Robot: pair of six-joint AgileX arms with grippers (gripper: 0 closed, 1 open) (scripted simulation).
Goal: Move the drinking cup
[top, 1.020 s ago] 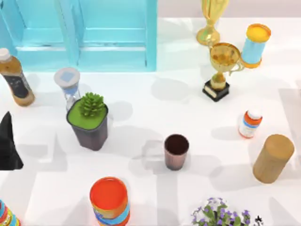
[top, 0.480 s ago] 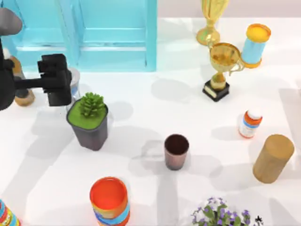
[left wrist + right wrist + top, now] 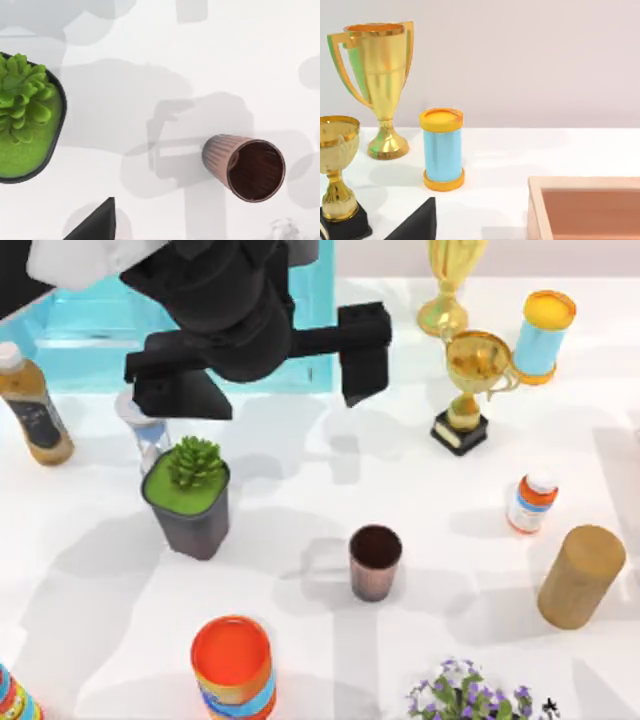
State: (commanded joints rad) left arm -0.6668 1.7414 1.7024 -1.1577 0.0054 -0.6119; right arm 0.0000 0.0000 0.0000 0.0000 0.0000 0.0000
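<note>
1. Since the earlier frame, our left gripper (image 3: 270, 375) has swung from the left edge to upper centre, fingers spread wide.
2. We see the drinking cup (image 3: 375, 562) upright at lower centre, right of the plant pot (image 3: 190, 498).

**A:** What does the drinking cup (image 3: 375, 562) look like?

**B:** It is a small tumbler with no handle. The outside is brownish-copper with fine vertical ribs, and the body narrows slightly toward the base. The inside is dark maroon-brown.

**A:** How is it standing?

**B:** Upright on the white table, mouth open to the top, with nothing visible inside. Nothing touches it.

**A:** And where is it?

**B:** Near the middle of the table in the top view, a little toward the front edge. The left wrist view (image 3: 245, 167) also shows its ribbed side and round rim.
</note>
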